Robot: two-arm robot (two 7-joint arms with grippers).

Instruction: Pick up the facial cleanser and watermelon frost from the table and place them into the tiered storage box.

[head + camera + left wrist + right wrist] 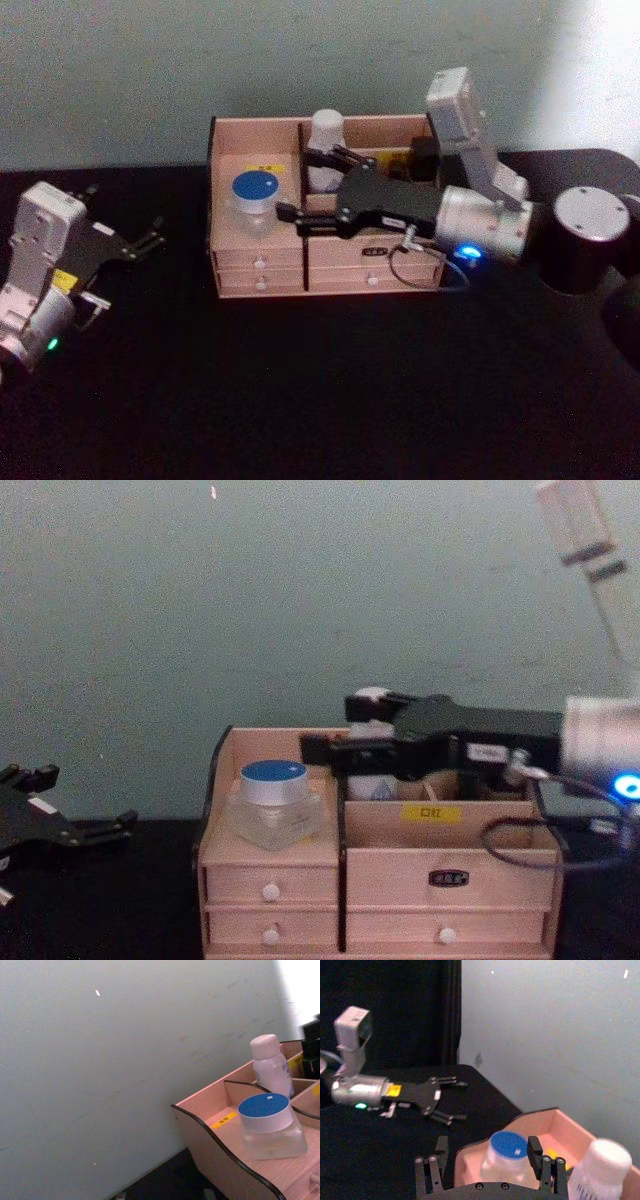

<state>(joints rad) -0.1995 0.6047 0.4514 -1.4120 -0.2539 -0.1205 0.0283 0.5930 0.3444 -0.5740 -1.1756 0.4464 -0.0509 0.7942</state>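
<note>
The tiered storage box (262,268) stands mid-table. The watermelon frost (254,191), a clear jar with a blue lid, sits in its left compartment (267,1120) (275,800). The facial cleanser (327,137), a white bottle, stands upright in the back middle compartment (270,1062) (600,1167) (371,694). My right gripper (294,184) hovers over the box, open and empty, its fingers (428,1170) spread in front of the jar (507,1155), the bottle just beside one finger. My left gripper (135,222) is open and empty over the table, left of the box (454,1100) (85,800).
The box backs onto a pale wall (120,70). A dark item (424,154) sits in the box's back right compartment. My right arm's dark joint (588,238) and a looped cable (420,262) lie to the right of the box. Black tabletop (300,400) stretches in front.
</note>
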